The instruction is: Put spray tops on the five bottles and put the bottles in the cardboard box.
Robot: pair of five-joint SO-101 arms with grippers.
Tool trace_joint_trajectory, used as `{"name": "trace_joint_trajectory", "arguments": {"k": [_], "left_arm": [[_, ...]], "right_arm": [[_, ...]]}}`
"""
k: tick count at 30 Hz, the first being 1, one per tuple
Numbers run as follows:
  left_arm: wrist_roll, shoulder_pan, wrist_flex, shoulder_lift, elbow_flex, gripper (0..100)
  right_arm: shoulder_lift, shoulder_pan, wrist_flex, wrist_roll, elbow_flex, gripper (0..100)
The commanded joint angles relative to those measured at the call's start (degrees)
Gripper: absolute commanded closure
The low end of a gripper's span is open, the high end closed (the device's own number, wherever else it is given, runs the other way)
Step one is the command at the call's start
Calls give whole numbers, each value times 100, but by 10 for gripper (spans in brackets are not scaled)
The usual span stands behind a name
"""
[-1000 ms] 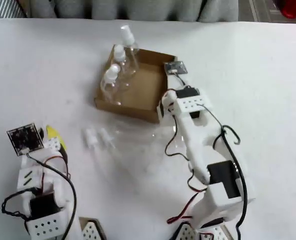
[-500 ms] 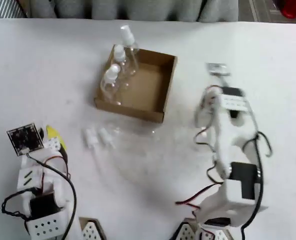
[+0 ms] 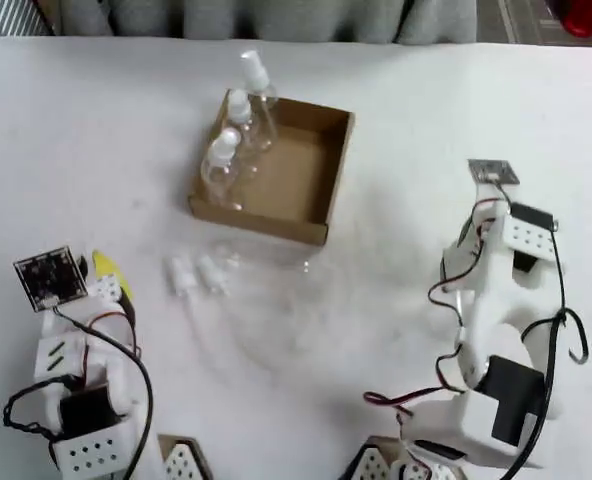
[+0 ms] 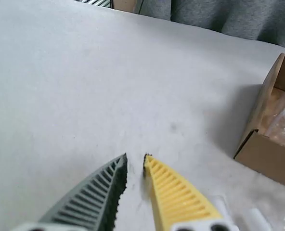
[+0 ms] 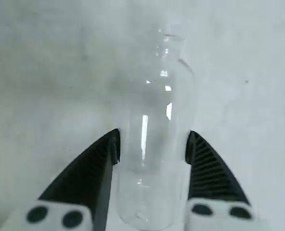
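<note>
— Bottle and right gripper: how do they sit?

— The clear bottle runs lengthwise between the black fingers of the right gripper, its bare neck pointing away from the wrist. Both fingers press on its sides, so it is clamped. It hangs over the table near the right edge.

— And the left gripper?

— The left gripper is by the near left corner. Its grey and yellow tips are all but together (only a thin slit between them), with nothing in them.

— What lies around?

— Two white tops lie side by side on the table, between the box and the near edge, left of the middle. Something clear lies just beside them toward the right; I cannot tell what it is.

— The box?

— The box stands open toward the far edge, about midway along it and well apart from the right gripper. Three capped bottles lean in a row along its left wall (white sprayers up). The farthest one sticks out over the box's far left corner.
</note>
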State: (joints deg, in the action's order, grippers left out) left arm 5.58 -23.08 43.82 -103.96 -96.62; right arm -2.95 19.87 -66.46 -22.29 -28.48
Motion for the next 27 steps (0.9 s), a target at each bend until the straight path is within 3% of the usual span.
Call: {"name": "trace_joint_trajectory", "arguments": {"k": [1, 11, 22, 27], "left_arm": [[53, -40, 44, -92, 369, 928], [53, -40, 44, -92, 369, 928], [62, -31, 44, -92, 360, 928], [70, -31, 35, -92, 360, 928]], "right_arm": [[-154, 4, 330, -88, 44, 778], [-4, -31, -233, 202, 721, 732], [-13, -426, -541, 1899, 1081, 733], [-13, -549, -505, 2198, 1090, 733]]}}
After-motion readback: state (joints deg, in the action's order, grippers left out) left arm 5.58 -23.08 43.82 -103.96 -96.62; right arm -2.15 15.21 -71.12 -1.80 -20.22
